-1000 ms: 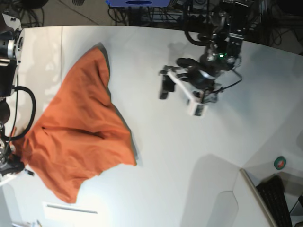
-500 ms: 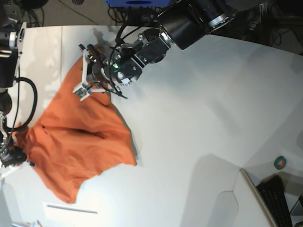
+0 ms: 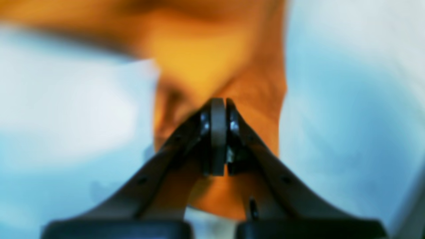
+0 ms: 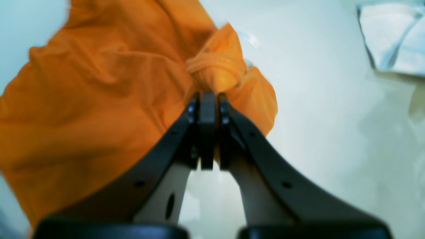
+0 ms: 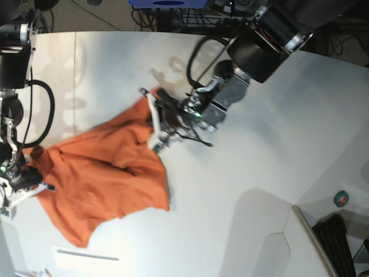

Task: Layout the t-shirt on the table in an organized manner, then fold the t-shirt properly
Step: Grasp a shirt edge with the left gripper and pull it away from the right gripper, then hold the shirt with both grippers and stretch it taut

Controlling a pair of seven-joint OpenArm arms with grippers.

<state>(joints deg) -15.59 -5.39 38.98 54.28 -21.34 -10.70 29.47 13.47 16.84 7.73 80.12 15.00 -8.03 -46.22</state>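
The orange t-shirt (image 5: 101,173) lies rumpled on the white bench (image 5: 248,167), stretched between left claw (image 5: 154,118) and right claw (image 5: 26,182).

The left gripper (image 5: 154,118) is closed, its arm coming in from 1 o'clock. The right gripper (image 5: 27,186) is also closed at 9 o'clock, with its arm hanging straight down.

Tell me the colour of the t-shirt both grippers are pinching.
Plain bright orange t-shirt, no pattern; clearest in the right wrist view.
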